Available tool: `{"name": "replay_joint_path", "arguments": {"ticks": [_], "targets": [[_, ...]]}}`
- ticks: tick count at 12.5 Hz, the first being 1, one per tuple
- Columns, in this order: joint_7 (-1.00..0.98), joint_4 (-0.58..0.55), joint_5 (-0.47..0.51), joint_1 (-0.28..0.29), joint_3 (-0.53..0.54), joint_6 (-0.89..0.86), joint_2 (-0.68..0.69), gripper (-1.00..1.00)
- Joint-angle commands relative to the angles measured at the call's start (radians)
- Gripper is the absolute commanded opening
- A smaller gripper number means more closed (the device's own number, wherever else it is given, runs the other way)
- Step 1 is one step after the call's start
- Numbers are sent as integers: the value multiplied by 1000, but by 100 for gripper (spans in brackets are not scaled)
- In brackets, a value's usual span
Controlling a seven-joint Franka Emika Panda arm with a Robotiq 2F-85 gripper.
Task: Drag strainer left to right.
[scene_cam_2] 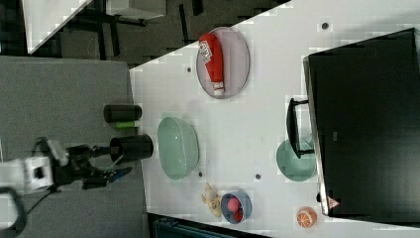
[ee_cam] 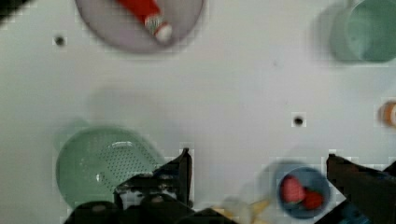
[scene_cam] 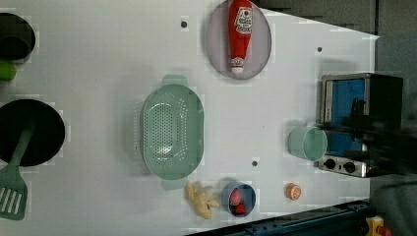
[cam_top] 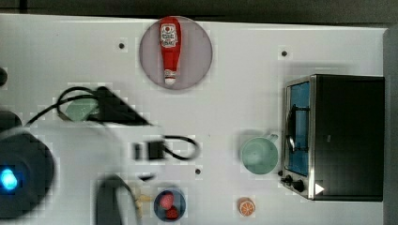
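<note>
The strainer (scene_cam: 172,131) is a pale mint-green perforated oval lying on the white table, left of centre in the left view. In the top view my arm (cam_top: 112,136) covers most of the strainer (cam_top: 80,108). In the wrist view, the strainer (ee_cam: 100,161) lies beside one finger (ee_cam: 183,170), off to the side of the gap. My gripper (ee_cam: 258,157) is open wide with nothing between its fingers, and the table and a small blue bowl show in the gap. In the right view, the gripper (scene_cam_2: 111,161) hangs to the left of the strainer (scene_cam_2: 177,147), apart from it.
A mint-green mug (scene_cam: 307,143) stands beside a toaster oven (scene_cam: 359,123). A ketchup bottle (scene_cam: 239,34) lies on a grey plate (scene_cam: 216,49). A blue bowl of strawberries (scene_cam: 238,198), a yellow item (scene_cam: 200,198) and an orange slice (scene_cam: 293,191) sit near one table edge. A black pan (scene_cam: 46,130) holds a spatula (scene_cam: 12,191).
</note>
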Motion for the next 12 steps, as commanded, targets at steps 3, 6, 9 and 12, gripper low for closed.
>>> {"name": "replay_joint_path", "arguments": {"ticks": [3,6,9,12], "targets": [[508,-14,19,19,181,197,202,100],[795,-18,1,23,248,332,364,100],[1099,-24,-87,44,256,434,508,100],[1252,-24,-216,61,253,550,638,100]]}}
